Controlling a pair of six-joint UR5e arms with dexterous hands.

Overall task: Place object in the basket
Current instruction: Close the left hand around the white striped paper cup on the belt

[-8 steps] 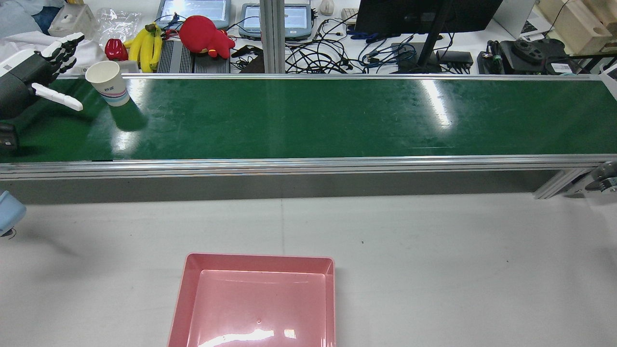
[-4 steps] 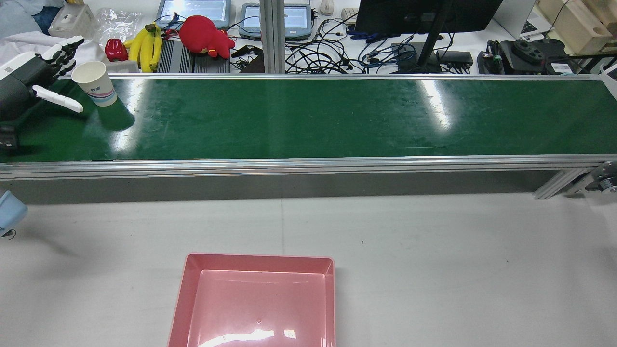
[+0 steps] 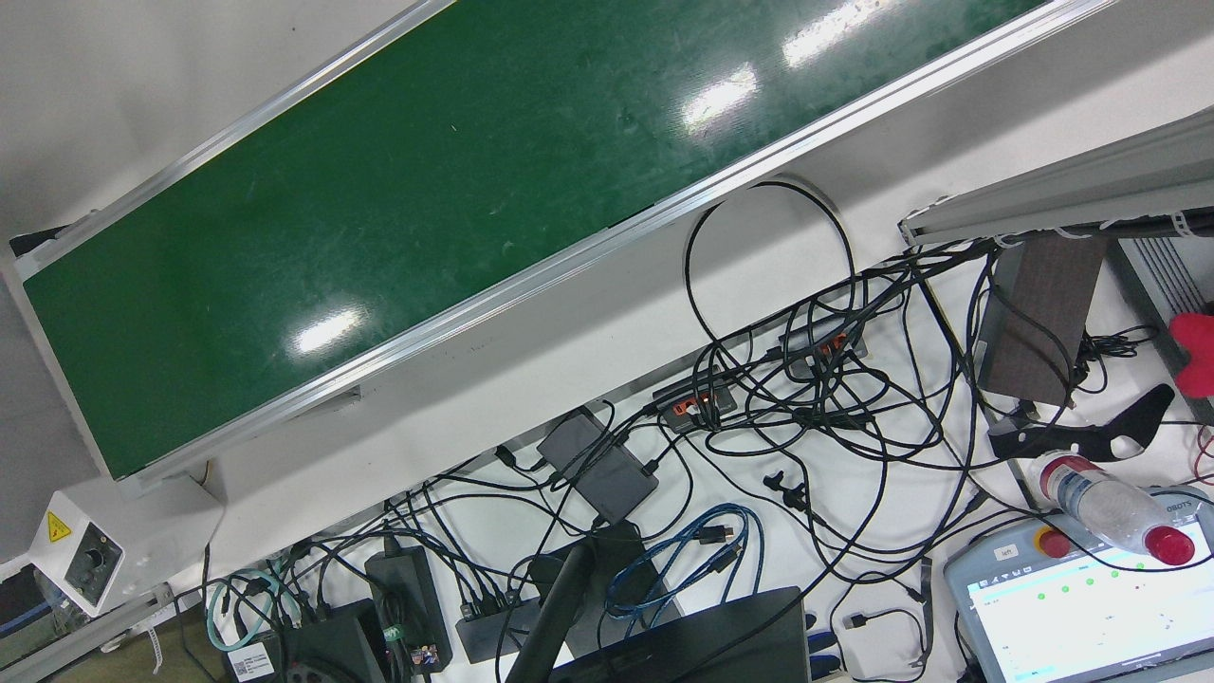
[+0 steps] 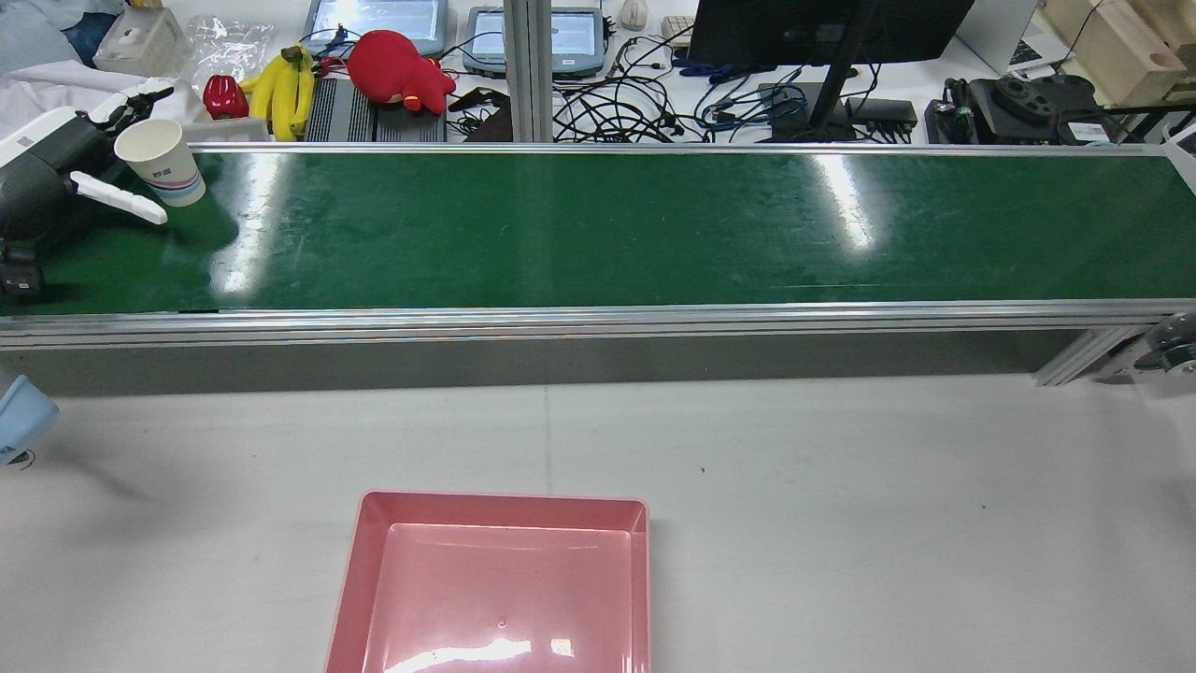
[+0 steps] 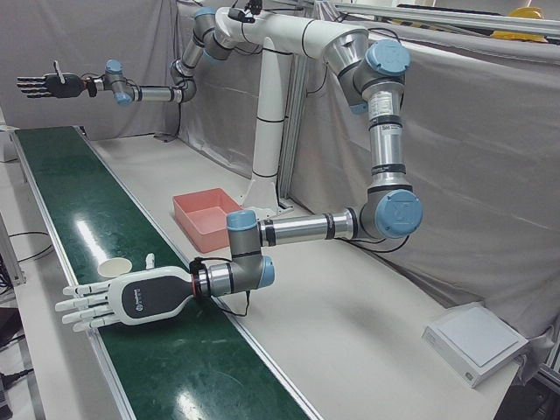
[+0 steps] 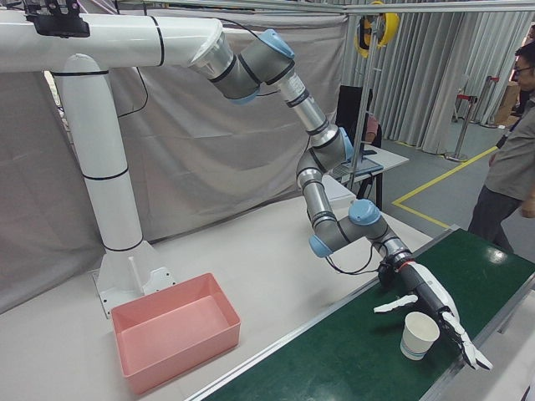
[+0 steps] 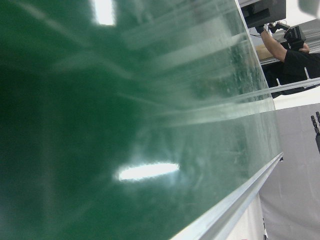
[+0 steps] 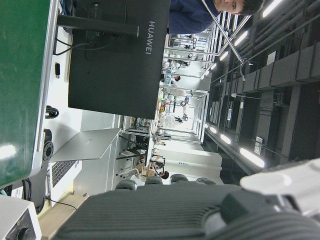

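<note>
White paper cup (image 4: 160, 161), tapered, open mouth up, with a pale blue and pink band low on its wall and a small printed mark; it stands upright on the green conveyor belt (image 4: 598, 229), at the far-left end in the rear view. The left hand (image 4: 56, 168) sits at belt level beside it, fingers (image 4: 120, 197) spread and extended on either side of the cup (image 6: 419, 334); nothing held, and contact with the cup wall cannot be made out. In the right-front view the same hand (image 6: 430, 305) reaches past the cup with its palm toward it. The right hand (image 5: 48, 84) is raised high at the opposite end of the belt, fingers straight and apart, holding nothing. The pink basket (image 4: 495, 584), a shallow rectangular tray, lies on the grey tabletop (image 4: 841, 523) on the robot's side of the belt, well apart from the cup. Beyond the belt: bananas (image 4: 280, 89), a red plush toy (image 4: 397, 67).
</note>
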